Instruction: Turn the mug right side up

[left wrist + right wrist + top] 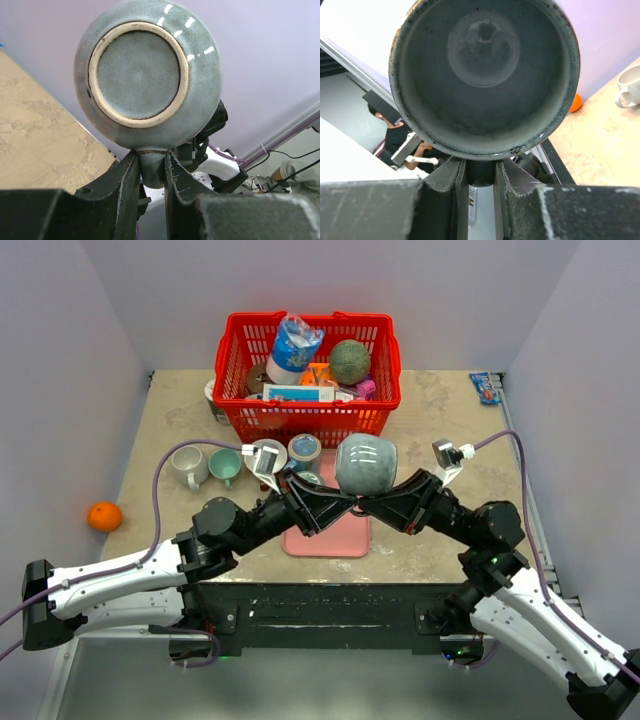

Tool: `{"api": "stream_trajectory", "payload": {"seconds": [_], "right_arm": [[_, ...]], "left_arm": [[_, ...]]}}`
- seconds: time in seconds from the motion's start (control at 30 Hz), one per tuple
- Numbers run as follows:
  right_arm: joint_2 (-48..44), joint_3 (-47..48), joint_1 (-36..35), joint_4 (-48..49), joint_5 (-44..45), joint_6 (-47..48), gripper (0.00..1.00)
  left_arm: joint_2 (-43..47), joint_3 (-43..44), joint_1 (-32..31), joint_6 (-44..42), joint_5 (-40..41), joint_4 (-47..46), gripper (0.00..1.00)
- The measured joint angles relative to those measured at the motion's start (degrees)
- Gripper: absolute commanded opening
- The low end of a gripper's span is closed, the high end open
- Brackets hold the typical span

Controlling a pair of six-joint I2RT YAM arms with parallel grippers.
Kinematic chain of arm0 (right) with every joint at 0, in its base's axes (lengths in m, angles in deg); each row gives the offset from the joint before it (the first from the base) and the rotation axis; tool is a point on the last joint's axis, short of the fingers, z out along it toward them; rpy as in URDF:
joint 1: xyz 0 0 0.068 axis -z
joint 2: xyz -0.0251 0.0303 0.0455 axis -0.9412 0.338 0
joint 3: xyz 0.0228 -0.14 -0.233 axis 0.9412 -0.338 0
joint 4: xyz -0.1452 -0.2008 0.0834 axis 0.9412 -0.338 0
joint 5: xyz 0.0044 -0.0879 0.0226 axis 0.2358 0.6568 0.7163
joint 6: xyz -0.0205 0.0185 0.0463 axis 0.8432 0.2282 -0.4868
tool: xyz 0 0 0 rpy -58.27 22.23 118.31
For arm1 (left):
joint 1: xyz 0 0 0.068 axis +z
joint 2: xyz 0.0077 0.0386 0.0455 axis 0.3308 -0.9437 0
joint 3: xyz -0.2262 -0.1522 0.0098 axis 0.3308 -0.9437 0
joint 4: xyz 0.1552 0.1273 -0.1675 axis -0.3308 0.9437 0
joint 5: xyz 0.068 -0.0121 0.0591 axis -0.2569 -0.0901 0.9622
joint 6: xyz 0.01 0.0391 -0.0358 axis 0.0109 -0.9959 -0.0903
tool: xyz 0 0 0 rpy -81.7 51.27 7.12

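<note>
Two grippers, left (pixel 151 167) and right (pixel 480 172), both pinch shut on the mug (pixel 365 465), aloft at 6 o'clock from the basket (pixel 300 422); free your left, then roll it upright.

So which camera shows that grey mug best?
The top external view: it shows the mug in its setting, raised on its side above the table. The left wrist view shows only its base; the right wrist view looks straight into its dark, empty inside.
</note>
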Motion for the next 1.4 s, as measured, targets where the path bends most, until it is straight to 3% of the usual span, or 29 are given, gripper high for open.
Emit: {"api": "stream_trajectory", "payload": {"seconds": [0.03, 0.1, 0.13, 0.23, 0.33, 0.6, 0.83, 1.07, 1.4], "right_arm": [[-0.33, 0.09, 0.0, -0.55, 0.11, 0.22, 0.0], [-0.68, 0.31, -0.02, -2.12, 0.44, 0.5, 0.0], [-0.92, 0.46, -0.07, -3.32, 0.94, 0.83, 0.0], [-1.36, 0.74, -0.07, -7.5, 2.62, 1.57, 0.0], [-1.03, 2.54, -0.09, -13.86, 5.05, 2.14, 0.0], [0.81, 11.19, -0.11, -36.0, 18.36, 7.04, 0.0], [12.04, 21.18, -0.09, -52.17, 36.13, 16.9, 0.0], [26.34, 21.68, 0.07, -58.93, 50.8, 25.22, 0.0], [42.03, 21.7, 2.16, -55.23, 56.11, 32.59, 0.0]], "left_arm": [[0.0, 0.0, -0.02, -0.02, 0.04, 0.26, 0.48], [0.04, 0.0, -0.02, -1.2, 0.83, 0.98, 0.62], [0.24, 0.0, 0.11, -1.77, 1.16, 1.55, 0.75], [1.11, 0.04, 0.02, -3.5, 2.36, 3.13, 0.9], [2.14, 0.28, -0.04, -5.38, 3.69, 6.49, 0.96], [4.17, 2.95, -0.02, -7.98, 10.97, 20.31, 0.99], [9.14, 2.86, -0.02, -7.91, 19.28, 34.51, 0.99], [9.9, 2.56, 0.0, -6.19, 25.73, 44.65, 0.99], [7.19, -1.73, 0.0, -3.15, 27.02, 48.41, 0.99]]}}
